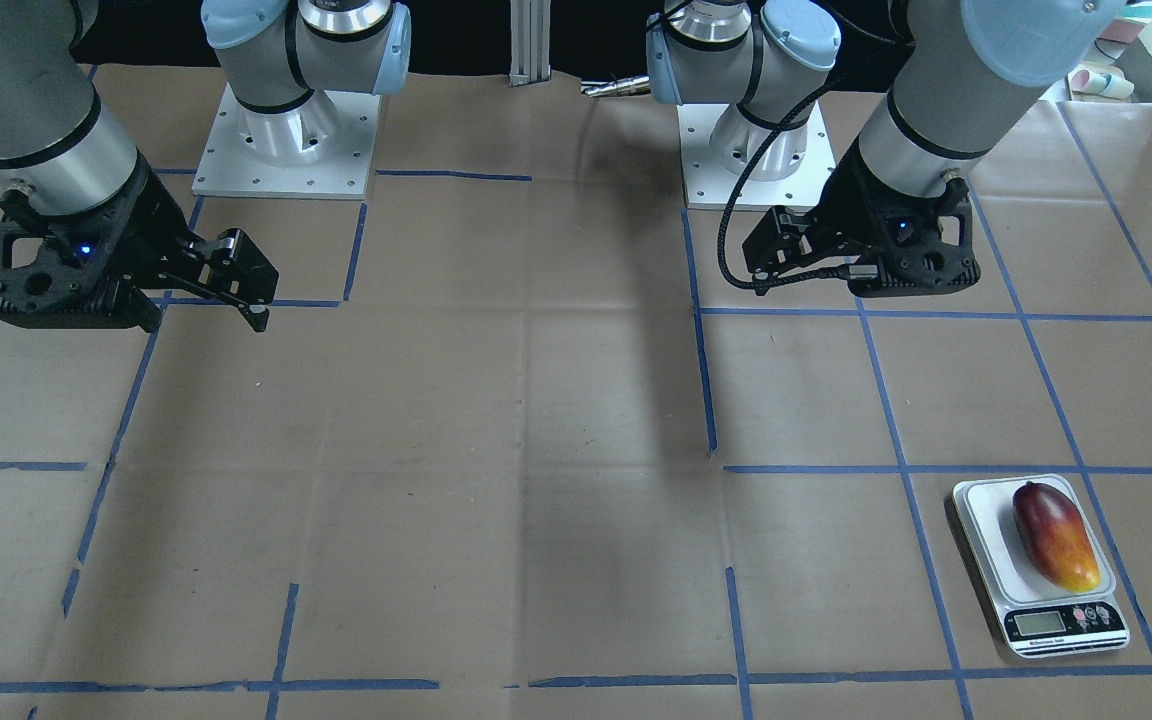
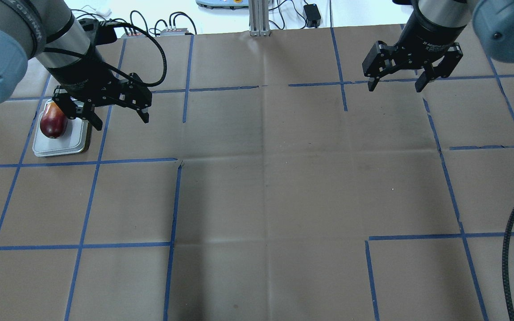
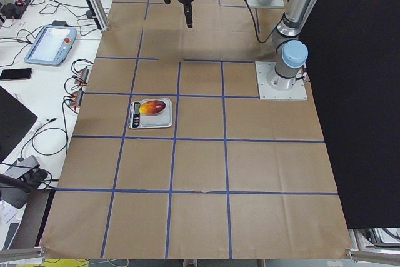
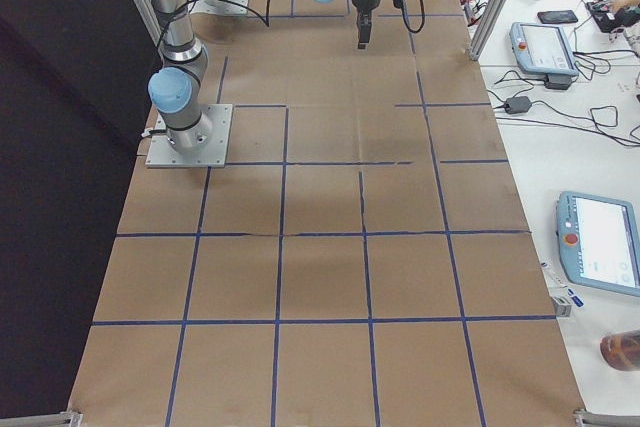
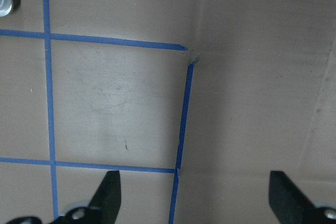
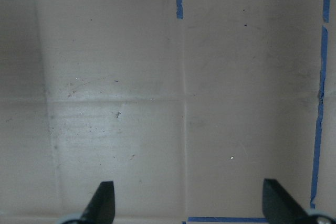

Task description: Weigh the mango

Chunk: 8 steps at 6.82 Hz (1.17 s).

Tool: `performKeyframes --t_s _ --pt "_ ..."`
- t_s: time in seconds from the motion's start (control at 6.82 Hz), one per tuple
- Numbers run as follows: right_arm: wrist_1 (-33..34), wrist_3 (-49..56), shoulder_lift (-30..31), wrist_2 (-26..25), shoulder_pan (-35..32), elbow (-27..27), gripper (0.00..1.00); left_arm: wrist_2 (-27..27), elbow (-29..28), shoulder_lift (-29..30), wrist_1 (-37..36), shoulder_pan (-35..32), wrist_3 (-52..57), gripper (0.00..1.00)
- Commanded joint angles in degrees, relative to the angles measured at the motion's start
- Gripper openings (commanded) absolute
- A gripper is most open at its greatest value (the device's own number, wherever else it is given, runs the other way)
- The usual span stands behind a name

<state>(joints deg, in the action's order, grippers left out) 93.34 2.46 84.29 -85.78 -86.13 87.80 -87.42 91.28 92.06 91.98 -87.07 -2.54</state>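
Note:
The mango point(image 1: 1056, 537), dark red fading to orange-yellow, lies on the platform of a small white scale point(image 1: 984, 520) with its display facing the operators' side. It also shows in the overhead view point(image 2: 53, 122) and the exterior left view point(image 3: 154, 107). My left gripper point(image 2: 121, 120) hangs open and empty above the table, just to the right of the scale in the overhead view and apart from the mango. Its wrist view shows open fingers point(image 5: 107, 195) over bare paper. My right gripper point(image 2: 394, 87) is open and empty at the far right, with its fingers point(image 6: 102, 203) over bare paper.
The table is covered in brown paper point(image 2: 266, 178) marked with a blue tape grid. Both arm base plates point(image 1: 286, 150) stand at the robot's edge. A black cable point(image 2: 154, 58) loops off the left wrist. Tablets and cables point(image 3: 50, 35) lie beyond the table's far side.

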Motion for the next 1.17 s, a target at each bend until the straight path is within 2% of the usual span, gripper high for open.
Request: performKeyframes --t_s 0.0,1.03 --pt "0.0 0.0 0.0 0.0 0.0 0.0 1.0 -0.4 0.0 -0.6 0.1 -1.1 -1.1 1.0" --pt "0.0 0.0 0.0 0.0 0.0 0.0 1.0 -0.6 -0.2 0.2 0.0 -1.2 -1.2 1.0"
